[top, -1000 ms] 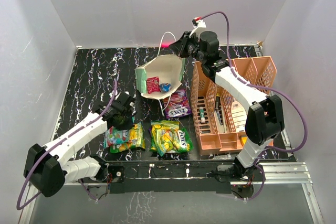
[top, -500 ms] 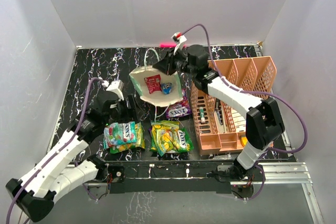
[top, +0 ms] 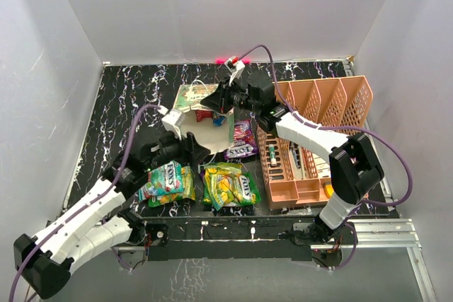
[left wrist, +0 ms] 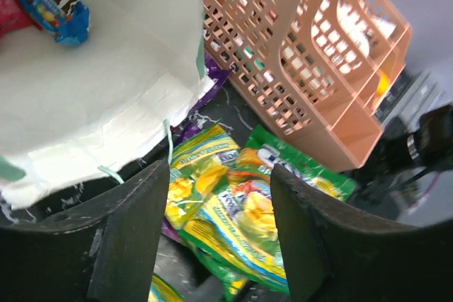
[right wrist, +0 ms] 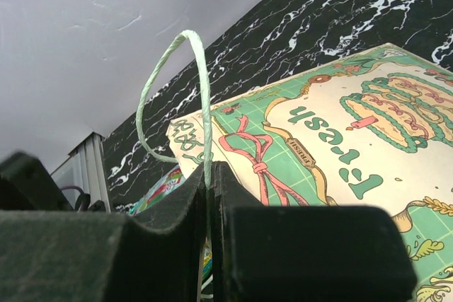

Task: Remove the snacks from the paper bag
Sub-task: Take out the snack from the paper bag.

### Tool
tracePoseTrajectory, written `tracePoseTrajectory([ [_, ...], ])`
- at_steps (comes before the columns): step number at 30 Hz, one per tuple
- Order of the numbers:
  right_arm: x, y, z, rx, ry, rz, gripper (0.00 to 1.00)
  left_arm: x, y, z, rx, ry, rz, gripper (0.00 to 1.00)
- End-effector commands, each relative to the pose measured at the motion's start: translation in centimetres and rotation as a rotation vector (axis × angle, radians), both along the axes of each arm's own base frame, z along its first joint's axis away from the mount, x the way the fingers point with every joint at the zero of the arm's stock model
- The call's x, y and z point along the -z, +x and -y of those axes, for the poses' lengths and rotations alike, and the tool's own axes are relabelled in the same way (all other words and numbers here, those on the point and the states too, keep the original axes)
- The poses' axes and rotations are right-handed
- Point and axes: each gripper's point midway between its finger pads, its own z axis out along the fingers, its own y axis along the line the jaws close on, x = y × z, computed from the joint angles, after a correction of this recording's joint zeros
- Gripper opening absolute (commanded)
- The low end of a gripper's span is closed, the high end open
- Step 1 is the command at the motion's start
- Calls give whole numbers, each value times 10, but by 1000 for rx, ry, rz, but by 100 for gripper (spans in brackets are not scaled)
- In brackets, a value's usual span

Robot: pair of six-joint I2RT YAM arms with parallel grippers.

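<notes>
The paper bag [top: 190, 98] is tipped over at mid-table, its printed side [right wrist: 340, 139] up. My right gripper [top: 225, 97] [right wrist: 211, 169] is shut on its thin cord handle [right wrist: 204, 90]. Inside the bag lie a small blue packet [left wrist: 53, 6] and a red one [top: 204, 114]. My left gripper [top: 191, 148] [left wrist: 219, 172] hangs open and empty just in front of the bag's mouth [left wrist: 106, 97], above the yellow-green snack packet [left wrist: 237, 206] [top: 228, 184]. On the table lie a teal-green packet [top: 166, 178] and a purple packet [top: 242, 141].
A peach slotted organiser [top: 311, 139] [left wrist: 304, 54] stands right of the bag, with small items in its compartments. White walls enclose the black marbled table [top: 127, 97]. The arms' bases sit along the near edge.
My left gripper opened, left the teal-green packet and swung right toward the bag's mouth. My right gripper moved left and down, lowering the tipped bag's upper side by its handle.
</notes>
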Motion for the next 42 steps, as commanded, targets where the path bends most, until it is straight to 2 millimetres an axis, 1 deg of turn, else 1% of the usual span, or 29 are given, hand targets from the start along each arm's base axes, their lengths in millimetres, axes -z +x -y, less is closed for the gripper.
tracePoseTrajectory([
  [1,-41,12,0,42,77,71,7,-19,9,22,175,105,420,54],
  [2,-42,13,0,44,79,70,7,-22,12,27,193,146,496,52],
  [3,-43,13,0,45,81,71,7,-21,18,31,198,190,557,48],
  [4,-44,13,0,43,82,72,7,-19,25,34,187,226,609,41],
  [5,-46,13,0,46,84,72,7,-16,37,32,133,245,632,34],
  [6,-47,14,0,51,86,72,7,-13,48,33,89,250,638,29],
  [7,-48,15,1,56,88,73,7,-10,54,36,71,245,648,27],
  [9,-52,16,1,64,92,76,7,-2,63,44,52,213,674,27],
  [11,-56,18,2,72,97,84,7,9,71,47,13,185,726,23],
  [12,-58,19,1,73,100,85,7,16,77,44,-27,188,733,22],
  [13,-60,19,0,75,100,86,7,24,83,41,-67,191,733,21],
  [14,-62,20,0,75,101,88,7,23,88,42,-87,178,757,21],
  [17,-69,20,0,73,104,97,7,40,105,45,-122,230,760,22],
  [19,-73,21,2,81,108,104,7,42,120,41,-180,248,781,23],
  [23,-80,20,3,82,112,113,7,57,147,34,-244,278,756,22],
  [28,-84,19,3,80,111,122,7,71,164,34,-257,287,735,20],
  [30,-82,19,3,80,105,122,7,78,170,33,-260,278,719,20],
  [32,-80,19,3,81,99,120,7,84,176,36,-247,272,705,24],
  [35,-80,19,3,79,96,121,7,93,182,42,-221,270,682,41],
  [37,-82,19,2,79,96,123,7,101,186,43,-221,275,668,50],
  [39,-83,20,2,79,97,124,7,109,192,40,-247,289,658,57],
  [42,-84,20,1,76,95,122,7,120,197,39,-257,307,634,64],
])
